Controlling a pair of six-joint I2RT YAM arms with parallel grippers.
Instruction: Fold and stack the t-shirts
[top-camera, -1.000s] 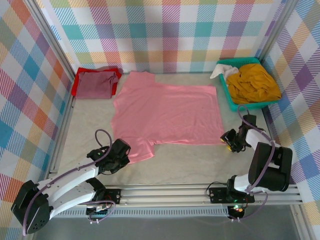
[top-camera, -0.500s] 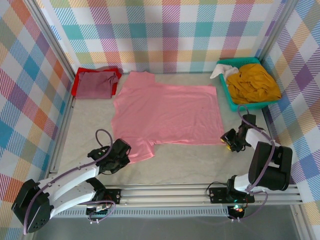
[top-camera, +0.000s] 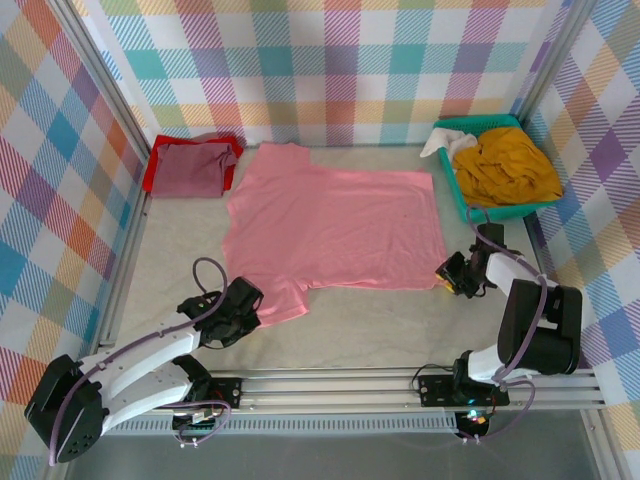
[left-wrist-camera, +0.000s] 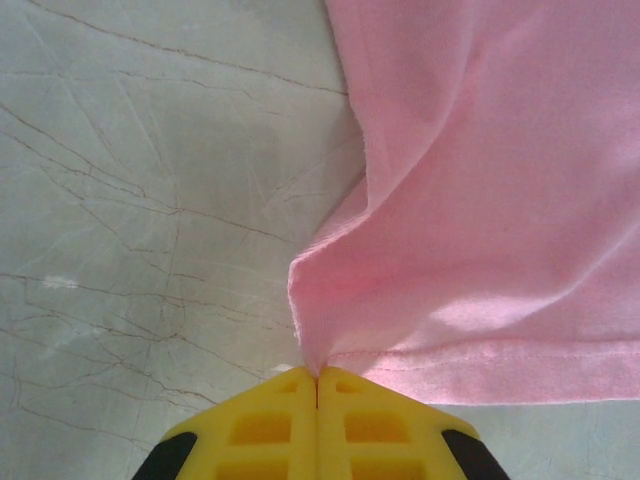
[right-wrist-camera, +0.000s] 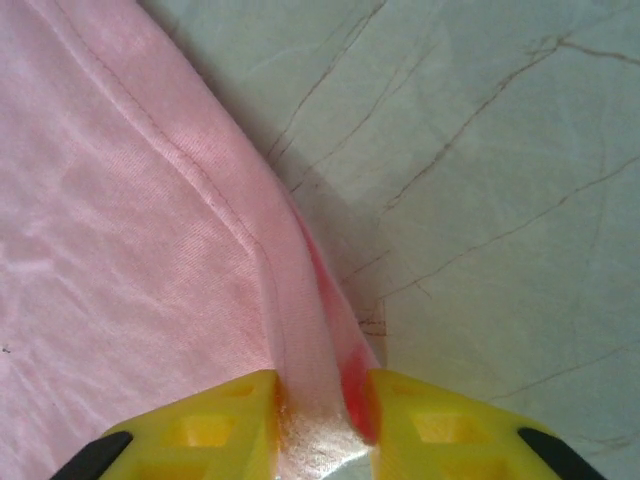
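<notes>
A salmon-pink t-shirt (top-camera: 335, 225) lies spread flat in the middle of the table. My left gripper (top-camera: 258, 308) is at its near left sleeve, shut on a pinched-up corner of the pink cloth (left-wrist-camera: 420, 250), which rises in a fold straight from the left gripper (left-wrist-camera: 317, 375). My right gripper (top-camera: 447, 272) is at the shirt's near right corner. There the right gripper (right-wrist-camera: 325, 385) stands a little open, with the hem (right-wrist-camera: 300, 300) bunched into a ridge between the yellow fingers. A maroon t-shirt (top-camera: 192, 168) lies folded on a red one (top-camera: 150, 178) at the back left.
A teal basket (top-camera: 456, 196) at the back right holds a mustard-yellow t-shirt (top-camera: 510, 165) and a white cloth (top-camera: 437, 143). Plaid walls close in the table on three sides. Bare grey tabletop (top-camera: 380, 325) runs along the near edge.
My right gripper has shifted slightly left onto the shirt's corner and its fingers have drawn closer around the hem. The left gripper has stayed shut and in place.
</notes>
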